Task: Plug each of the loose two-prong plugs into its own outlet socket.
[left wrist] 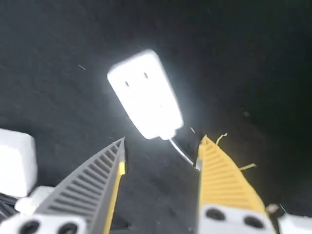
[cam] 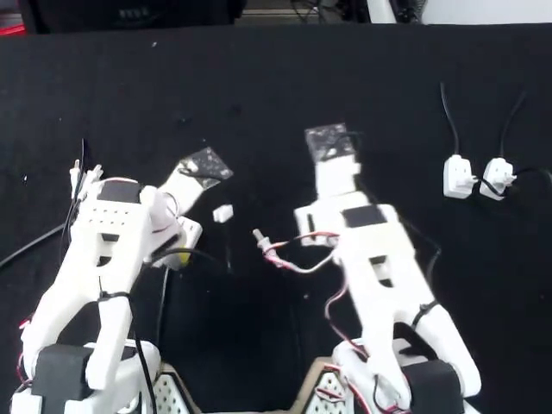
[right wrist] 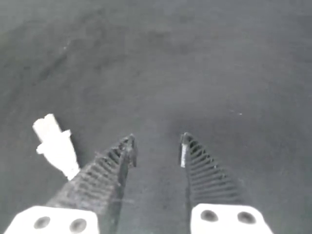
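**Left gripper** (left wrist: 161, 141): one grey jaw and one yellow, spread apart, nothing between them. It hangs low over the black table (cam: 276, 78).

**Outlet socket** (left wrist: 144, 95): white, with two slots facing up and a thin lead off one end. It lies flat on the cloth just ahead of the spread jaws, untouched. It is probably the small white piece (cam: 222, 213) in the table's left half, midway between the near and far edges.

**White block** (left wrist: 14, 163): beside the grey jaw. Its kind is unclear.

**Right gripper** (right wrist: 156, 139): dark jaws spread and empty, over bare cloth near the table's middle.

**White stub** (right wrist: 53, 144): lies on the cloth beside one dark jaw. It may be a plug, but no prongs are discernible.

**Corded white pieces** (cam: 457, 177): two, side by side near the right edge, with dark cords running toward the far edge. Whether they are mated cannot be told.

**Step in hand (judged):** approach before the first grasp; nothing is held.

**Next move (judged):** the left jaws should close squarely on the socket body to steady it. The right gripper should fetch a plug and line its prongs up with the slots.
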You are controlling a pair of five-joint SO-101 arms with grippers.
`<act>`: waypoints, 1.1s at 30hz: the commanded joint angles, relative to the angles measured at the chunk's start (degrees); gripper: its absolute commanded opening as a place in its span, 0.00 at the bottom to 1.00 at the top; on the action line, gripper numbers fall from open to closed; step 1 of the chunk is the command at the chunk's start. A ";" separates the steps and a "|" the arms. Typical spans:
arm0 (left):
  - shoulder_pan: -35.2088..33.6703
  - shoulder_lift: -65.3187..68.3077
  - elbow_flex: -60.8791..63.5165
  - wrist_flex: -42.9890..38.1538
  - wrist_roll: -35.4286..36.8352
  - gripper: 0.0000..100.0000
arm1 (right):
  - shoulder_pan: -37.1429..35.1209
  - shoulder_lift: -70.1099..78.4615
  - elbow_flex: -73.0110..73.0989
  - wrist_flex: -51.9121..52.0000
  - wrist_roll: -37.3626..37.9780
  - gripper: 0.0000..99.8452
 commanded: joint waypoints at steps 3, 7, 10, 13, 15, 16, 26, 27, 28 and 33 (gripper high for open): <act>-2.77 -0.70 1.10 0.44 10.20 0.24 | -8.88 0.57 -0.22 1.05 1.93 0.14; -2.68 -0.70 5.32 -5.54 17.41 0.24 | -13.19 3.82 -0.31 -0.35 2.20 0.13; -2.51 -0.70 7.25 -8.97 22.77 0.24 | -14.77 8.48 -0.92 -2.37 2.29 0.13; -2.51 -0.53 9.27 -12.40 27.43 0.24 | -14.86 11.30 -3.12 -2.55 2.20 0.13; -2.51 -0.44 10.51 -14.77 28.84 0.24 | -14.59 10.86 -4.53 -0.62 2.20 0.13; -2.51 -0.44 11.03 -15.74 29.27 0.24 | -14.59 9.98 -4.97 0.62 2.20 0.13; -2.51 -0.35 12.53 -18.73 32.53 0.24 | -18.81 -4.09 1.98 2.02 2.37 0.13; -2.51 -0.35 12.53 -18.73 32.53 0.24 | -19.96 -3.74 2.59 1.14 2.37 0.13; -2.51 -0.35 12.53 -18.73 32.53 0.24 | -20.75 -2.95 3.12 0.18 2.37 0.13; -2.51 -0.35 12.53 -18.73 32.53 0.24 | -19.96 4.70 2.33 -4.75 2.37 0.13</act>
